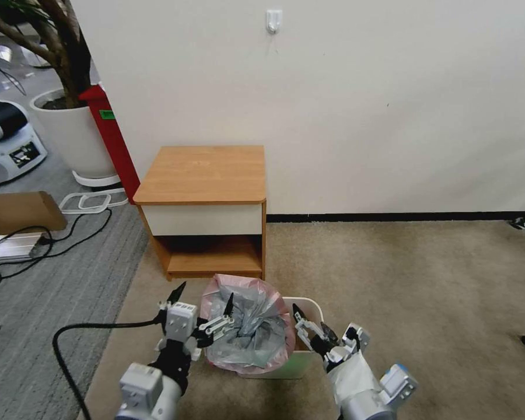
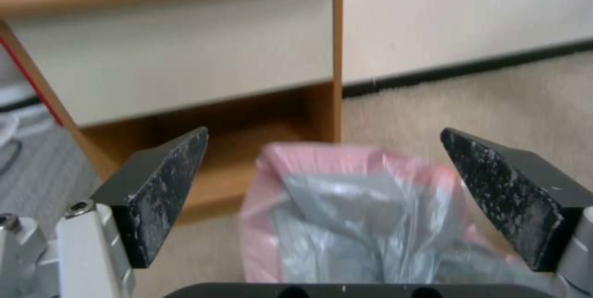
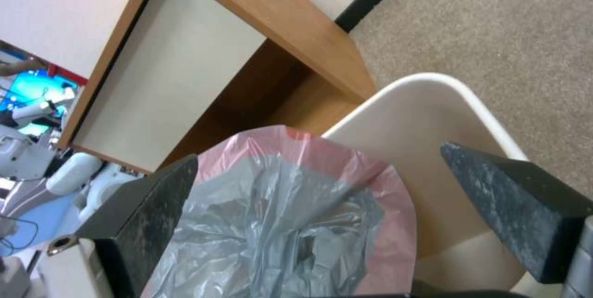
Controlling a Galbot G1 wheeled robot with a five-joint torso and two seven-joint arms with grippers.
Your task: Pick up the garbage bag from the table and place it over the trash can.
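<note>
Garbage bag (image 1: 248, 335) sits bunched over the left part of the trash can (image 1: 309, 308), lower centre of the head view; the can's right rim is uncovered. Left gripper (image 1: 203, 306) at the bag's left edge, jaws wide, holding nothing. Right gripper (image 1: 314, 326) at the can's right rim, jaws wide. Surface (image 1: 207, 172) above centre is bare.
</note>
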